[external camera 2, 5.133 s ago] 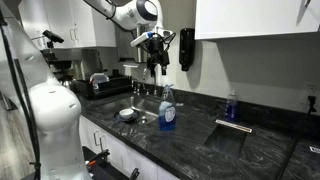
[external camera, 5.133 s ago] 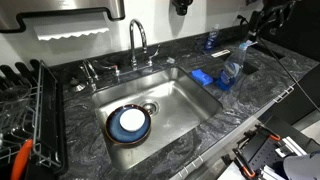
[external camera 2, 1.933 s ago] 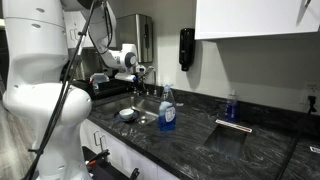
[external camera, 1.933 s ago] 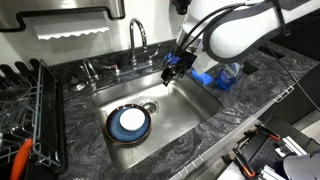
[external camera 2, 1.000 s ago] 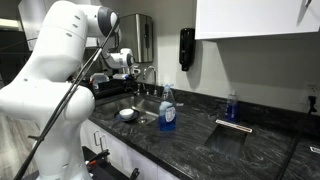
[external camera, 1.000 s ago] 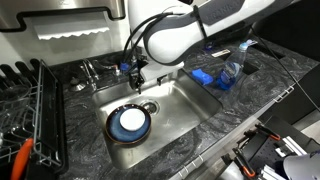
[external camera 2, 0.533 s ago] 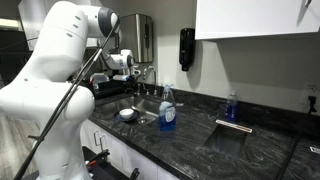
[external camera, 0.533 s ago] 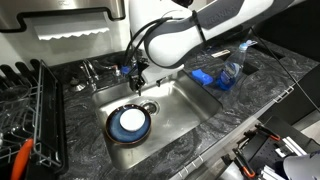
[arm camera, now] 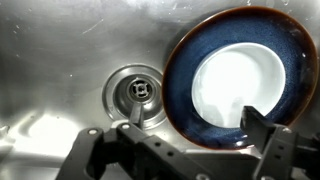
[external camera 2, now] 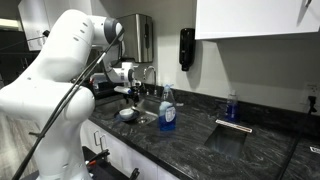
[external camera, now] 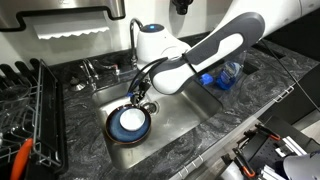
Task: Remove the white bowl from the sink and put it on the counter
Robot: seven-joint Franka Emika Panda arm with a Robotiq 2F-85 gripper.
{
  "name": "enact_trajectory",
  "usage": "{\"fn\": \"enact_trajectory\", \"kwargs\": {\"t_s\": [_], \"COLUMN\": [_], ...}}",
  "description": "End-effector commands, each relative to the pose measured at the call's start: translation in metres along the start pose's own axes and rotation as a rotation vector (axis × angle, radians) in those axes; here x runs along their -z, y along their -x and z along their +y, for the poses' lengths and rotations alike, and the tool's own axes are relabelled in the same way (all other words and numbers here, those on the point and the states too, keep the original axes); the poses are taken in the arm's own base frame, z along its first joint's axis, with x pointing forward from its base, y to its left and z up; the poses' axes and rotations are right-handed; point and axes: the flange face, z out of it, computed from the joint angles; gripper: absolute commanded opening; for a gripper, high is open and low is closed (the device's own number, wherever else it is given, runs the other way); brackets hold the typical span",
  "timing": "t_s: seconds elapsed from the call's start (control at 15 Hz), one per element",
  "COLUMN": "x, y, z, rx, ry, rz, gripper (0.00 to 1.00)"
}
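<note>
White bowl [external camera: 130,122] sits centred on a dark plate [external camera: 112,134] on the floor of the sink [external camera: 185,100], toward the basin's front corner on the dish-rack [external camera: 35,110] side and just beside the round drain [arm camera: 138,92]. The gripper [external camera: 140,98] hangs over the plate's rear edge near the drain, jaws spread wide and holding nothing. In the wrist view one fingertip [arm camera: 127,130] lies by the drain's rim and the other crosses the bowl's edge, while the steel sink floor surrounds the drain and plate.
</note>
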Motion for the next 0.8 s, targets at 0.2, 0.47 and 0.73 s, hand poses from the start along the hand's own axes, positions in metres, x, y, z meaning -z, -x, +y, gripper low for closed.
{"fn": "enact_trajectory", "kwargs": {"t_s": [0.2,0.47,0.73], "x": [-0.031,-0.047,-0.059], "y": [0.003,0.001,-0.002], "z": [-0.002,-0.002,-0.005], "rx": [-0.019,-0.033,-0.032], "ry": [-0.078,-0.110,-0.118], "rz": [-0.012,-0.036,-0.033], "gripper": [1.00,1.00,1.00]}}
